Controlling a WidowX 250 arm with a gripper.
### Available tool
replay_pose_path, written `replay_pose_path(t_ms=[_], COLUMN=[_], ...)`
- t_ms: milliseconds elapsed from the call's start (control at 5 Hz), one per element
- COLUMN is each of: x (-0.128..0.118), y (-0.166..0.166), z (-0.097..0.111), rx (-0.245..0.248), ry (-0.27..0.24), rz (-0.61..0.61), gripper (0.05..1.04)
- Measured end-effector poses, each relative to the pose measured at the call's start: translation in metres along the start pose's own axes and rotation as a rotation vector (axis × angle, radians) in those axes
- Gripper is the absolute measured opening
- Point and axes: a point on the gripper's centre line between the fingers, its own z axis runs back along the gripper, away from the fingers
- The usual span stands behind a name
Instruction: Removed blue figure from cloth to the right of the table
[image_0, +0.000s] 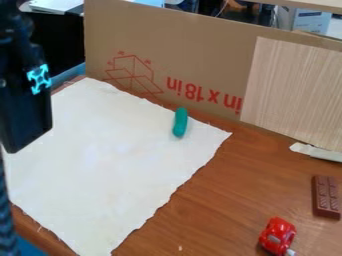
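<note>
At the left edge: one black arm (23, 95), mine, bearing a pale blue emblem. Hand: state undetermined; whether spread, pressed together or pinching something, I cannot tell.

Next, one off-white cloth (100, 160), frayed at the edges, spread on the desk (220, 200).

On the cloth, by its far right edge: one blue-green figure (180, 123), slim and rounded, lying lengthwise away from the camera. Step in hand, as I judge it: picking this up. Method: come down from above, centred on its middle, and close across the narrow width from left and right. Cautions: a low press may bunch the cloth; an off-centre grip may let the smooth body roll; the cardboard (153, 40) behind calls for an upright approach. Lift straight, then carry right. Position: well to the right of my arm; its exact offset from my hand I cannot tell.

Right of the cloth, on the desk: one red toy (277, 234), near side; then one brown chocolate bar (326, 196). Suggested set-down: between cloth and bar, touching neither.
</note>
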Motion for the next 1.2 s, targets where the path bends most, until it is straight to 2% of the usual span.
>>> replay_pose_path(t_ms=[200,400,600,800,1000,1200], x=[0.001,0.043,0.090,0.137,0.186,0.235], y=[0.001,0.000,0.005,0.016,0.030,0.043], z=[-0.003,-0.063,-0.092,-0.118,-0.135,-0.145], rx=[0.005,0.069,0.045,0.044,0.018,-0.038], ry=[-0.007,-0.100,-0.193,-0.229,-0.223,-0.203], rz=[0.015,0.193,0.330,0.447,0.517,0.538], gripper=[1.001,1.001,1.001,1.001,1.001,1.001])
